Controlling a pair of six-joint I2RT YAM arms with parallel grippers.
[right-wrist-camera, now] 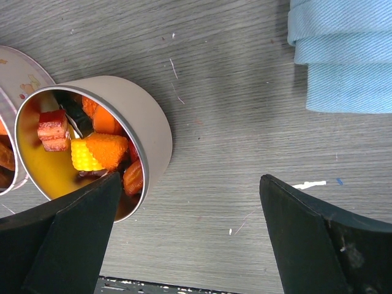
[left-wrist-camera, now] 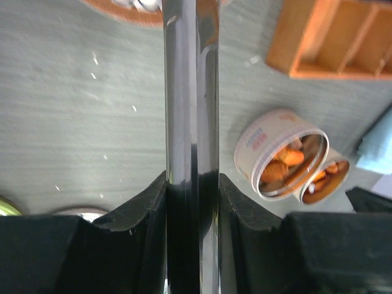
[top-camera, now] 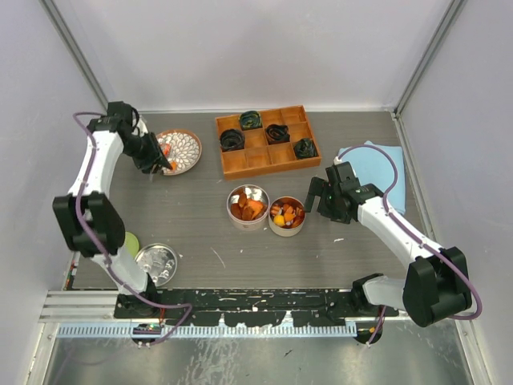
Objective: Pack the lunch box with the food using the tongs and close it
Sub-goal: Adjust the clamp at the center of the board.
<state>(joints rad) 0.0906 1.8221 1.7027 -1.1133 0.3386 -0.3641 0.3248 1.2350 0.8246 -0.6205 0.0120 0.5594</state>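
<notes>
Table point(top-camera: 192, 233) of grey wood grain fills the frame, closed in by plain white walls point(top-camera: 264, 48) along the left, top and right. A black strip point(top-camera: 264, 298) with the arm bases runs along its lower edge.

In the upper left, the left gripper point(top-camera: 154, 164) is clamped on the tongs point(left-wrist-camera: 191, 110). The wrist view shows the black fingers point(left-wrist-camera: 144, 205) pressed against both sides of the metal arms. It hangs at the left rim of a patterned plate point(top-camera: 192, 144), where an orange bit shows.

The food point(right-wrist-camera: 98, 150) sits mostly in two round tins that touch at frame centre. The left tin point(left-wrist-camera: 257, 144) holds orange-brown pieces. The right tin point(right-wrist-camera: 144, 116) holds yellow, orange and red chunks.

The right gripper point(top-camera: 315, 197) stands just beside the right tin with its jaws wide apart and nothing between them.

A wooden tray point(top-camera: 255, 160) with dark coiled lumps in its compartments lies at upper centre, near the tins. A folded blue cloth point(top-camera: 377, 164) lies against the right side.

A silver lid point(top-camera: 157, 263) and a green object point(top-camera: 131, 242) sit at lower left by the left arm.

Bare table stretches between the plate and the tins. More bare table runs across the lower middle, from the lid to the right arm.
</notes>
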